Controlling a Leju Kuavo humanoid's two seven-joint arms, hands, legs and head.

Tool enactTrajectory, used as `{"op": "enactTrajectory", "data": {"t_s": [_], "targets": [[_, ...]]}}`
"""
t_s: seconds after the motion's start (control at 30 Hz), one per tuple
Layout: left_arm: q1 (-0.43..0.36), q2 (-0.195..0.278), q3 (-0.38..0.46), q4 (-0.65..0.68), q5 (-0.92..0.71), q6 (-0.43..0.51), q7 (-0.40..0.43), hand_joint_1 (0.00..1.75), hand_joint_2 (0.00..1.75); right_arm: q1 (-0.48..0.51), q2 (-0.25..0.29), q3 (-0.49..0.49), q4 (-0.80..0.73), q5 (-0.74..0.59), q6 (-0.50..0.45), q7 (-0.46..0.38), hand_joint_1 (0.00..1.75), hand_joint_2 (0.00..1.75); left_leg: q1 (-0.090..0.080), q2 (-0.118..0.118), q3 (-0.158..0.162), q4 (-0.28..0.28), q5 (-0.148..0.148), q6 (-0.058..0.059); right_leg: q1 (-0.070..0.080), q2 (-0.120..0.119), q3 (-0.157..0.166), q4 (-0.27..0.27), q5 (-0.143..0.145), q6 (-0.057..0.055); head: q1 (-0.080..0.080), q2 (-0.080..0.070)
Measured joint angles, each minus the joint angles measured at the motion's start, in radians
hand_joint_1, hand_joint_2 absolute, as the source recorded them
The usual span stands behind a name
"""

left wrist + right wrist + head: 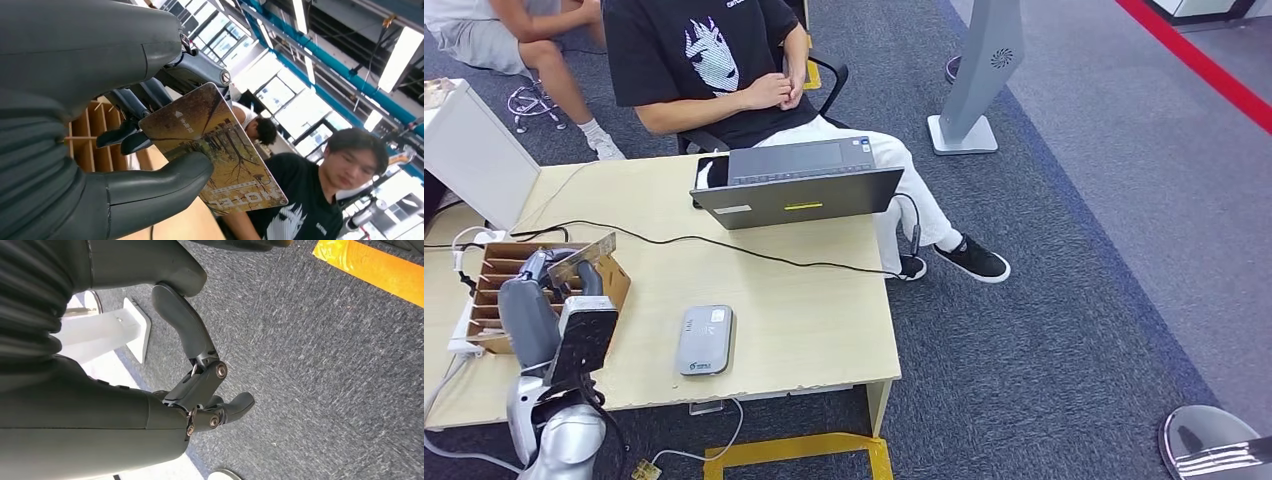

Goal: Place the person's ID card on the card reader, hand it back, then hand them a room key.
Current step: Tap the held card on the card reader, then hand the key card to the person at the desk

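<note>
Left robot hand raised over the desk's left end, just above a brown slotted card box. It holds a key card pinched between the thumb and the darker fingers. In the left wrist view the card face shows a printed tree scene, a small arrow near one corner and "HOTEL" lettering at the far edge. In the head view the card sits edge-up, tilted, above the box.

Right robot hand hangs beside the body over grey carpet; nothing in it, fingers bent loosely inward but apart. A yellow floor strip lies in the right wrist view.

Card reader, grey and flat, lies on the desk near the front edge, well apart from the left robot hand. Nothing lies on it. An open laptop stands at the far edge, a black cable running across the desk in front of it.

A person in a black printed T-shirt sits behind the laptop, hands clasped together. A second person's legs show at the far left.
</note>
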Motion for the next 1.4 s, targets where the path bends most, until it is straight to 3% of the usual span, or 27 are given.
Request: {"op": "enactTrajectory", "data": {"t_s": [0.83, 1.4], "targets": [[-0.01, -0.053, -0.044, 0.367, 0.047, -0.132, 0.083, 1.75, 1.75, -0.001, 0.0, 0.0, 0.0, -0.012, 0.0, -0.023, 0.0, 1.75, 0.0, 0.0, 0.0, 0.0, 0.0, 0.0, 0.0, 0.0, 0.0, 0.0, 0.0, 0.0, 0.0, 0.0], [-0.024, -0.074, -0.017, 0.493, 0.115, -0.249, 0.122, 1.75, 1.75, -0.002, -0.001, 0.0, 0.0, -0.011, 0.0, -0.029, 0.0, 1.75, 0.0, 0.0, -0.001, 0.0, 0.0, 0.0, 0.0, -0.001, 0.0, 0.0, 0.0, 0.0, 0.0, 0.0]]}}
